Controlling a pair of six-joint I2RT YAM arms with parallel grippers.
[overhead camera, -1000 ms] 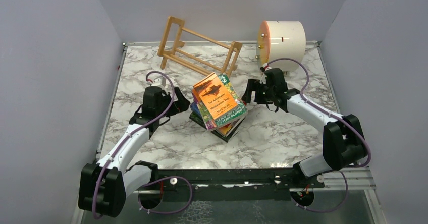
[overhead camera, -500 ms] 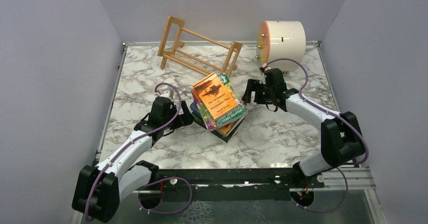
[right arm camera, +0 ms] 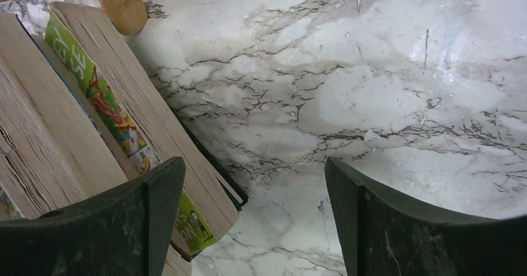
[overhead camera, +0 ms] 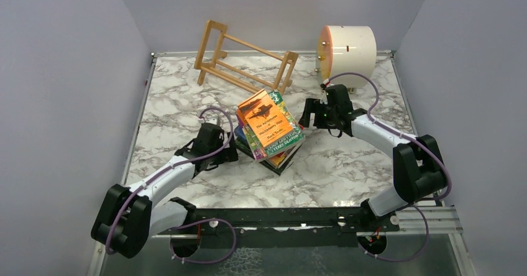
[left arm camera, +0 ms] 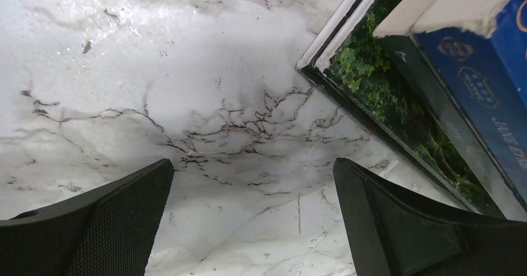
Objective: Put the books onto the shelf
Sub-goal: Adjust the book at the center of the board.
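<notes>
The marble table carries everything, with the books stacked askew near its middle. The top cover is orange, with green and darker covers fanned out under it.

The left arm reaches in low from the near left of the stack. Its forearm slopes down toward the table and its wrist points at the stack's left side. The right arm bends at a raised elbow to the right of the stack, then runs leftward and slightly away toward the stack's far right corner.

The shelf stands behind the stack, slanted to the table's back edge. Its nearer end piece is close to the stack's far corner. None of the books are on it. A cream drum sits behind and to the right of the stack.

The left gripper is just beside the stack's left edge. Its jaws are spread wide over bare marble, with nothing between them. A dark ivy-patterned cover and a blue one lie just past one finger. The right gripper is also spread wide. The stack's page edges and a green spine reach a little way into the gap beside one finger. I cannot tell if they touch it. A shelf foot shows beyond the stack in that view.
</notes>
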